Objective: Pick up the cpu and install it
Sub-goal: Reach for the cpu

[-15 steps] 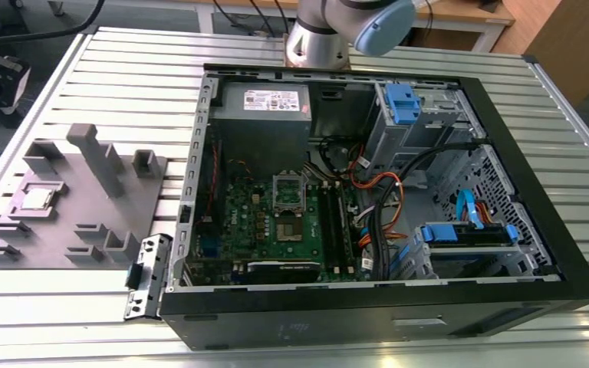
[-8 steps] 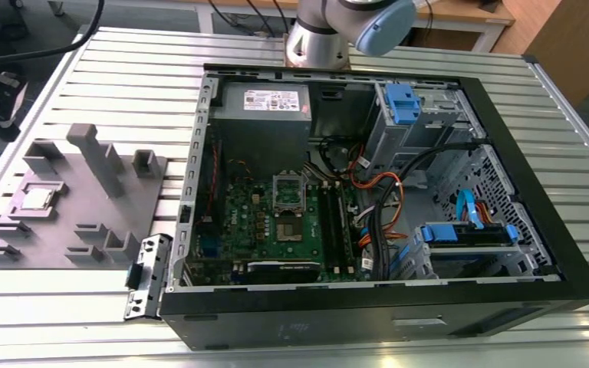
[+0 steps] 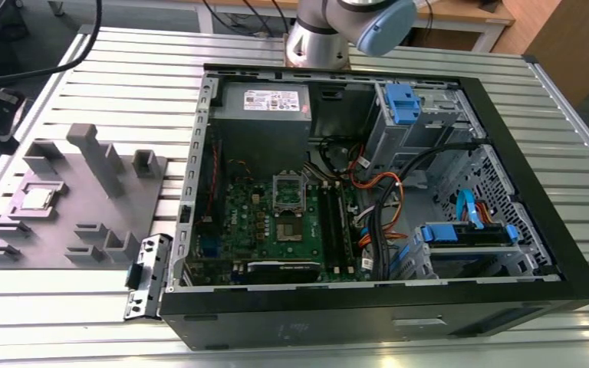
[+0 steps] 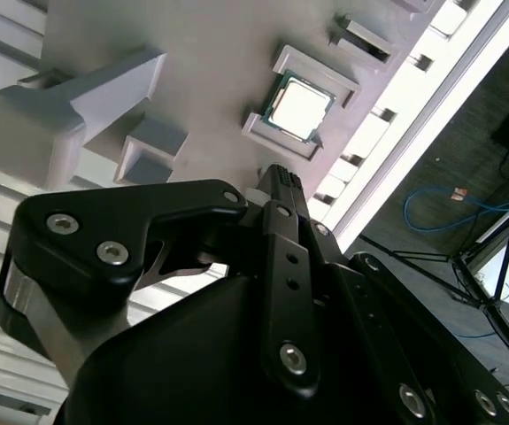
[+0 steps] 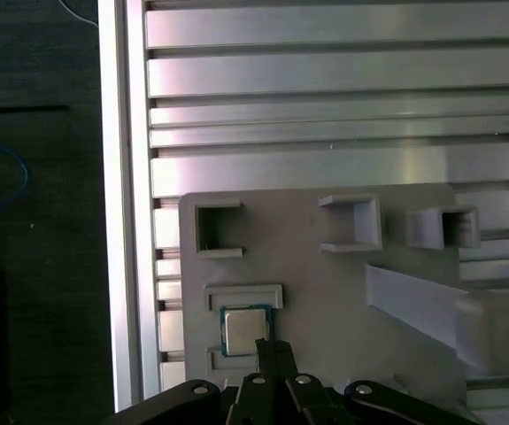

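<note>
The cpu (image 3: 37, 198) is a small silvery square chip lying flat in a recess of the grey fixture plate (image 3: 70, 222), on the exterior view's left. Both wrist views look down on the cpu (image 4: 300, 108) (image 5: 243, 329) in its holder. My gripper (image 5: 270, 347) hangs above the plate with its black fingers pressed together, holding nothing. Its tips (image 4: 278, 174) are well above and to the side of the chip, apart from it. The green board (image 3: 264, 215) lies inside the open computer case (image 3: 376, 299), with its socket (image 3: 288, 228) below a raised silver frame (image 3: 287, 190).
The fixture plate carries several raised grey blocks and a tall post (image 3: 98, 157). The slatted aluminium table (image 5: 325, 80) ends close to the plate, with dark floor beyond. Cables (image 3: 386, 192), blue drive brackets (image 3: 402, 103) and a power supply (image 3: 264, 100) crowd the case.
</note>
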`<state>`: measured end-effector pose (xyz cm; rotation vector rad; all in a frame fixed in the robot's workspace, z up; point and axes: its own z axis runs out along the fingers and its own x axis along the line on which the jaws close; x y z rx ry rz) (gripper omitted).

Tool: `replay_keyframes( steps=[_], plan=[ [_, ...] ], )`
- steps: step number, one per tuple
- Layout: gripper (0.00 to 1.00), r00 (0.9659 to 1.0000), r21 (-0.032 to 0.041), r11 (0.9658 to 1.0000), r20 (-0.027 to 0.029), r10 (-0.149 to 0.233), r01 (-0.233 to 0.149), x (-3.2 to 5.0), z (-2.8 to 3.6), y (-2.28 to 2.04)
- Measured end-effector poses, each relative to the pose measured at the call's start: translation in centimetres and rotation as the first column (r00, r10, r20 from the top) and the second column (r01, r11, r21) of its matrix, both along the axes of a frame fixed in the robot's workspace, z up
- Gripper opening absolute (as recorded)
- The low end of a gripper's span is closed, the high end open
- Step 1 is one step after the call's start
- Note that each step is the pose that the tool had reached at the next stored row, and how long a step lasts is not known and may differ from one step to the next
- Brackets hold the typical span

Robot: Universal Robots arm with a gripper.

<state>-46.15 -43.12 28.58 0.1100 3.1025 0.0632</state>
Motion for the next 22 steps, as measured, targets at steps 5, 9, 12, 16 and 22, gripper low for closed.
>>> replay_keyframes(
  steps=[5,9,12,16,22],
  plan=[
    [0.11,1.0,-0.0001,1.0,-0.0042,0.0,0.0,-0.21,-0.89,-0.45],
    [0.11,1.0,0.0,1.0,-0.0066,0.0,0.0,-0.37,-1.63,-0.9],
    [0.11,1.0,0.0001,1.0,-0.0084,0.0,0.0,-0.43,-2.18,-1.23],
    [0.11,0.9999,0.0,1.0,-0.0129,0.0,0.0,-0.45,-2.91,-1.56],
    [0.11,0.9998,0.0,1.0,-0.0212,0.0,0.0,-0.46,-4.0,-1.89]
  ],
)
